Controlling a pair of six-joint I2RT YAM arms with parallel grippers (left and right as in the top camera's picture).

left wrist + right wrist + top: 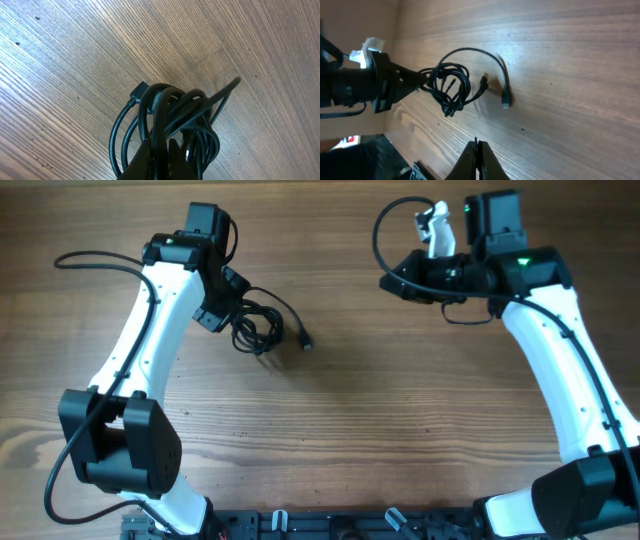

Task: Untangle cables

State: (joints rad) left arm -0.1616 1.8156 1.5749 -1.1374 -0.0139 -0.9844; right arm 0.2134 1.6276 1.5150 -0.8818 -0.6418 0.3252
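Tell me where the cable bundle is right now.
In the overhead view, the cables are left of centre, bunched and gripped by the left claw, with one plug end trailing right toward the middle.

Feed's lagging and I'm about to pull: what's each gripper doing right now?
Left gripper: shut on the cables.
Right gripper: shut, holding nothing.

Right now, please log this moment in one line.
left tool: shut on cables | right tool: shut, empty | cables: tangled coil, one plug hanging in the air
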